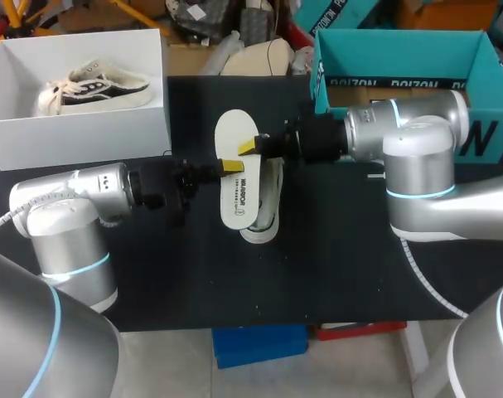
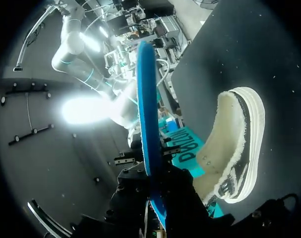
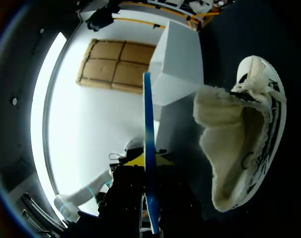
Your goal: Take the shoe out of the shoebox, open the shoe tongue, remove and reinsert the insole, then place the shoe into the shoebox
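Observation:
A white insole [image 1: 234, 131] with a blue underside hangs flat over the black mat, held from both sides. My left gripper [image 1: 229, 168] is shut on its left edge and my right gripper [image 1: 249, 148] on its right edge. Under it a cream shoe with black trim [image 1: 268, 207] lies on the mat. In the left wrist view the insole [image 2: 145, 114] stands edge-on between the fingers of that gripper [image 2: 157, 183], the shoe [image 2: 234, 148] beside it. The right wrist view shows the insole [image 3: 149, 148] the same way in its gripper [image 3: 149, 173], with the shoe [image 3: 244, 144] alongside.
The white shoebox [image 1: 77, 133] [image 3: 177, 69] stands open at the back left with a second shoe [image 1: 94, 87] inside; it also shows ahead of the right gripper. A teal box [image 1: 400, 50] stands open at the back right. Bare black mat [image 1: 317, 265] lies in front.

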Motion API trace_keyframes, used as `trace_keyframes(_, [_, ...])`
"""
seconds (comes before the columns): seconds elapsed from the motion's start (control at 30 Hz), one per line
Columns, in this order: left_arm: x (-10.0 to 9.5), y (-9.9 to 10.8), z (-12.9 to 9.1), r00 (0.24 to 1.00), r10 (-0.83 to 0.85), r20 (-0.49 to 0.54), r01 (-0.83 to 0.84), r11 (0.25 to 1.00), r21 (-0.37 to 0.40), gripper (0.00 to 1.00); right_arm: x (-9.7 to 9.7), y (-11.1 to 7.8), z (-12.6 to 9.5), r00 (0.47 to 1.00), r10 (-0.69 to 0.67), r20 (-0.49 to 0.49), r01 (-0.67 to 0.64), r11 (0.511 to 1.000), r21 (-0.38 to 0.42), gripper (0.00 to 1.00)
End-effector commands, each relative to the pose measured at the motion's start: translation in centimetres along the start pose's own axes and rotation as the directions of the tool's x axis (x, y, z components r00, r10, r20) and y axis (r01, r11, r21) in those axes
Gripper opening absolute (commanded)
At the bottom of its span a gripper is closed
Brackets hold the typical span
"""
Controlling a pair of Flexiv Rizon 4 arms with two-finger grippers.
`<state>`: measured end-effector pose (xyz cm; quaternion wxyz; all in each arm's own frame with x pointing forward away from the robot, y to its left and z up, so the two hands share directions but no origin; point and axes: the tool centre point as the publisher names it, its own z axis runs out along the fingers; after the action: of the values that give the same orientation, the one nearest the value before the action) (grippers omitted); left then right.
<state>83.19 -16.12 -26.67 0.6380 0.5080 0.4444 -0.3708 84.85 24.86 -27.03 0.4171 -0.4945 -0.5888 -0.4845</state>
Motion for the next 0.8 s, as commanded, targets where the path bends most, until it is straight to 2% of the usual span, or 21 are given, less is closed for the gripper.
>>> trace_keyframes(0.03, [-0.3, -0.4, 0.3, 1.0, 0.003, -0.011, -0.003, 1.0, -0.004, 0.0, 0.0, 0.0, 0.0, 1.0, 0.002, 0.005, -0.002, 1.0, -0.006, 0.27])
trace_keyframes(0.07, [-0.4, -0.5, 0.3, 0.999, -0.004, -0.037, 0.004, 1.0, -0.003, 0.0, -0.1, 0.0, -0.2, 1.0, 0.001, 0.015, 0.0, 1.0, -0.017, 1.0])
trace_keyframes(0.13, [-0.3, -0.8, 0.2, 0.996, -0.018, -0.093, 0.019, 1.0, 0.008, 0.0, 0.0, 0.1, -0.8, 1.0, -0.004, 0.027, 0.005, 0.999, -0.041, 1.0])
trace_keyframes(0.23, [-0.4, -1.3, -0.5, 0.987, -0.038, -0.158, 0.044, 0.999, 0.032, 0.0, -0.1, 0.1, -1.8, 0.995, -0.009, 0.096, 0.012, 0.999, -0.037, 1.0])
trace_keyframes(0.3, [-0.5, -1.9, -1.3, 0.979, -0.035, -0.202, 0.047, 0.998, 0.053, 0.0, -0.1, 0.0, -2.6, 0.991, -0.013, 0.131, 0.018, 0.999, -0.04, 1.0])
trace_keyframes(0.33, [-0.4, -2.3, -1.6, 0.965, -0.034, -0.259, 0.052, 0.997, 0.063, 0.0, -0.1, -0.2, -3.1, 0.988, -0.015, 0.152, 0.022, 0.999, -0.04, 1.0])
trace_keyframes(0.47, [-0.3, -4.0, -3.4, 0.923, -0.04, -0.383, 0.083, 0.992, 0.097, 0.0, -0.1, -0.9, -5.1, 0.976, -0.023, 0.216, 0.038, 0.997, -0.065, 1.0])
trace_keyframes(0.5, [-0.4, -4.4, -4.1, 0.924, -0.044, -0.379, 0.088, 0.991, 0.101, 0.0, 0.0, -1.2, -5.6, 0.973, -0.028, 0.231, 0.044, 0.997, -0.066, 1.0])
trace_keyframes(0.57, [-0.3, -5.0, -5.0, 0.892, -0.045, -0.45, 0.101, 0.99, 0.102, 0.0, 0.1, -1.7, -6.6, 0.966, -0.037, 0.255, 0.056, 0.996, -0.066, 1.0])
trace_keyframes(0.63, [-0.3, -5.6, -6.1, 0.881, -0.054, -0.471, 0.116, 0.988, 0.104, 0.0, 0.2, -2.3, -7.5, 0.96, -0.041, 0.276, 0.061, 0.996, -0.065, 1.0])
trace_keyframes(0.7, [0.0, -6.3, -7.0, 0.856, -0.069, -0.512, 0.148, 0.982, 0.115, 0.0, 0.5, -2.9, -8.4, 0.949, -0.052, 0.31, 0.068, 0.997, -0.04, 1.0])
trace_keyframes(0.8, [0.0, -7.2, -7.9, 0.821, -0.033, -0.569, 0.131, 0.982, 0.133, 0.0, 0.7, -3.1, -8.8, 0.948, -0.053, 0.312, 0.066, 0.997, -0.032, 1.0])
